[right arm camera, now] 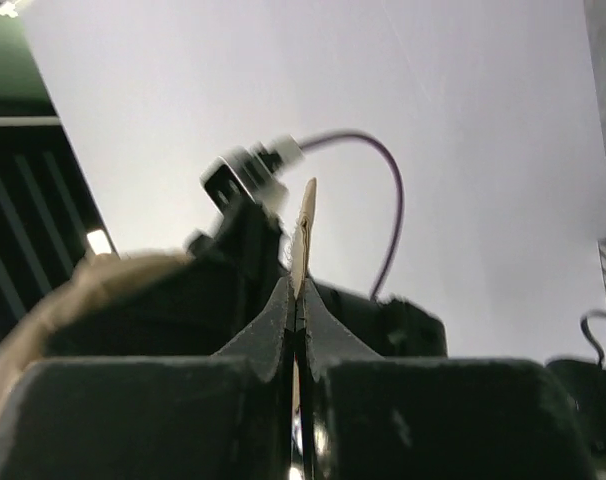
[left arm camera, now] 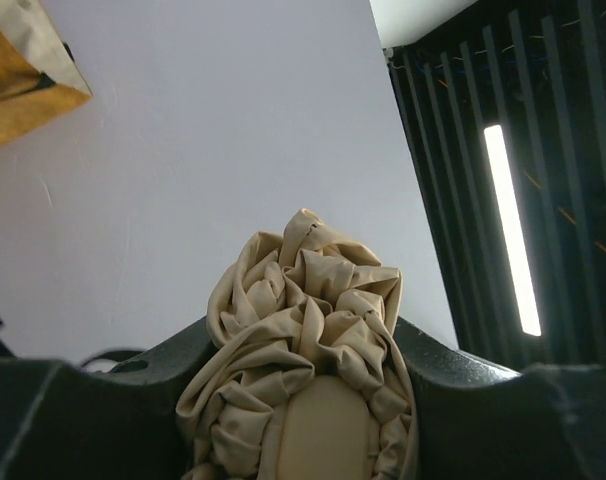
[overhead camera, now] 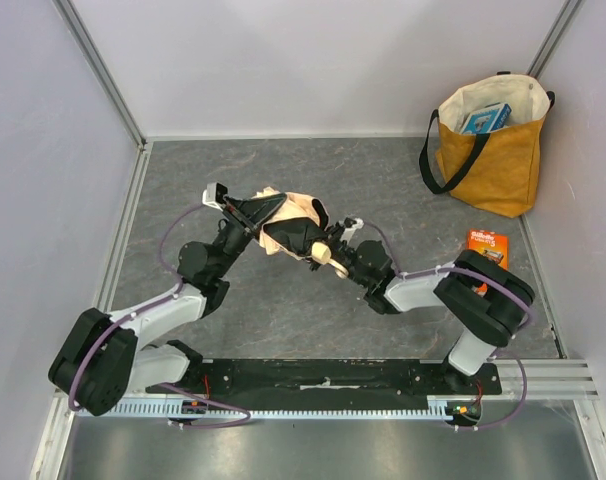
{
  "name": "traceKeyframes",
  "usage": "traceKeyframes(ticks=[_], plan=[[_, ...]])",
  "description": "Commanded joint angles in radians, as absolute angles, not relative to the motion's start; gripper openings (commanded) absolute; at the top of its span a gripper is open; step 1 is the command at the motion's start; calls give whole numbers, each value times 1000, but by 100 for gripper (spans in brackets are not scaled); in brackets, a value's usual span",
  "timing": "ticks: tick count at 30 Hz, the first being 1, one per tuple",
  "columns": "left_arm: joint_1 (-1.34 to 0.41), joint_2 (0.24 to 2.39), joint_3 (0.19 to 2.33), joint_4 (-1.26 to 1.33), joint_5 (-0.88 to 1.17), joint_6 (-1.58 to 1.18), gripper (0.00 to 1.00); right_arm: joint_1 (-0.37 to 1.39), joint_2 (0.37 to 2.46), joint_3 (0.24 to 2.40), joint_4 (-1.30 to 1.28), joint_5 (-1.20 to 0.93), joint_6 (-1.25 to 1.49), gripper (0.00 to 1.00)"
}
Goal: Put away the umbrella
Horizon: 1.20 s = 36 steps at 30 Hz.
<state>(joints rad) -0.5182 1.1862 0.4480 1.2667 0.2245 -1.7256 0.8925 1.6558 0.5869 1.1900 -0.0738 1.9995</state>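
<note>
Both arms bend inward, their jaws clamped on the umbrella (overhead camera: 301, 208).

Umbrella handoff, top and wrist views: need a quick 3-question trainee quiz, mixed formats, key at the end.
1. True or false: the umbrella is already inside the bag.
2. What is between the fingers of the left gripper? A) the umbrella's bunched fabric B) the bag's strap C) nothing
3. Short answer: which gripper is pinched shut on the umbrella's thin beige strip?

Key
1. False. Both arms hold it up over the table, well apart from the bag.
2. A
3. The right gripper
</note>
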Motion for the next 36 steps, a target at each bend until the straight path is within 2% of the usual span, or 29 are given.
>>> traceKeyframes(ticks=[1, 4, 9, 12, 15, 18, 21, 25, 30, 33, 36], plan=[[-587, 1146, 428, 1664, 166, -1868, 2, 802, 1716, 670, 1373, -99, 1921, 0], [-627, 1147, 399, 1623, 161, -1911, 2, 750, 1769, 776, 1417, -199, 1815, 0], [-643, 1069, 328, 1412, 225, -1967, 2, 617, 1727, 850, 1292, -334, 1614, 0], [-641, 909, 314, 1063, 245, -1912, 2, 577, 1671, 935, 1104, -451, 1449, 0], [-634, 757, 411, 529, 250, -1783, 2, 574, 1580, 1003, 910, -541, 1254, 0], [-606, 748, 529, 231, 300, -1657, 2, 577, 1499, 1071, 686, -574, 1027, 0], [-589, 842, 618, 83, 409, -1609, 2, 583, 1470, 1118, 588, -610, 918, 0], [-580, 992, 753, -189, 480, -1514, 2, 606, 1404, 1137, 465, -575, 760, 0], [-565, 1045, 818, -454, 350, -1437, 2, 699, 1289, 1095, 318, -454, 519, 0], [-537, 1083, 810, -517, 350, -1410, 2, 778, 1237, 1085, 249, -344, 390, 0], [-529, 1106, 766, -500, 370, -1391, 2, 798, 1200, 1010, 308, -267, 448, 0]])
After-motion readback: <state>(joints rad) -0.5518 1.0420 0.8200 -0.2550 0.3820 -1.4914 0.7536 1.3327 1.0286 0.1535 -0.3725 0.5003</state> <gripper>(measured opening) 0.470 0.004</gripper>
